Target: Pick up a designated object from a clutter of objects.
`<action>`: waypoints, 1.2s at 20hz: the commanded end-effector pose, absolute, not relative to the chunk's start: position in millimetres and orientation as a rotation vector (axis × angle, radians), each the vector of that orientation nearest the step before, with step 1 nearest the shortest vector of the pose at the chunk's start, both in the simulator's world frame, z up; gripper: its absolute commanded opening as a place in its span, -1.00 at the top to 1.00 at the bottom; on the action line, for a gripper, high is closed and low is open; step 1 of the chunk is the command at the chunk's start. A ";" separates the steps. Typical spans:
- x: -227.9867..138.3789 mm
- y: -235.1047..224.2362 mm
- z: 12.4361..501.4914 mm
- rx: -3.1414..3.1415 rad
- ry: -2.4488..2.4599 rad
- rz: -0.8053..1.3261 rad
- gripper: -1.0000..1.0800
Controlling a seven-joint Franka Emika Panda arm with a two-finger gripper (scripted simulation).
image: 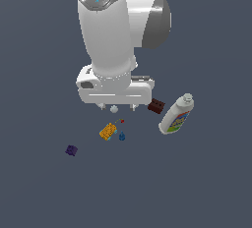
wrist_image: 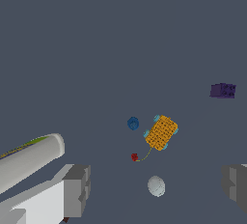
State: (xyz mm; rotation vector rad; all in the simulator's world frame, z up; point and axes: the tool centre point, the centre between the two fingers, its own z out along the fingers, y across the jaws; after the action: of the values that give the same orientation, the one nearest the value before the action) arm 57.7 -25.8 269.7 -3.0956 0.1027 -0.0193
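Exterior view: claw (image: 117, 107) hanging above the grey ball (image: 113, 108), fingertips spread apart and holding nothing. Purple cube (image: 72, 150) alone on the dark worktop (image: 206, 187), well apart from the claw, off toward the exterior view's left and nearer the camera than the other items. Orange-yellow block (image: 107, 131) and blue drop (image: 122, 136) between claw and cube; red-brown studded brick (image: 156, 106) and white bottle (image: 176, 115) off to the exterior view's right. Probably best done by travelling high across block and drop, centring over the cube, then descending straight with fingers kept wide. Label on the bottle colourful, no writing legible.

Wrist view: two grey fingers (wrist_image: 77, 189) wide apart, grey ball (wrist_image: 156, 186) between them, nothing gripped. Purple cube (wrist_image: 223, 91) far from the fingers, beyond the orange-yellow block (wrist_image: 161, 132) with blue drop (wrist_image: 133, 123) just beside it. Small red bead (wrist_image: 134, 157) on a thin thread near the block. Squaring the fingers to the cube's flat faces before closing seems wise. Bottle (wrist_image: 30, 156) partly seen, no text readable.
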 end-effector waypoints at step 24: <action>116.6 -229.2 87.9 -3.117 0.341 -0.003 -0.92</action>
State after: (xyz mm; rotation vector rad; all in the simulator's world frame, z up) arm 116.3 -222.3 94.7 -3.1148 0.3352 -0.0019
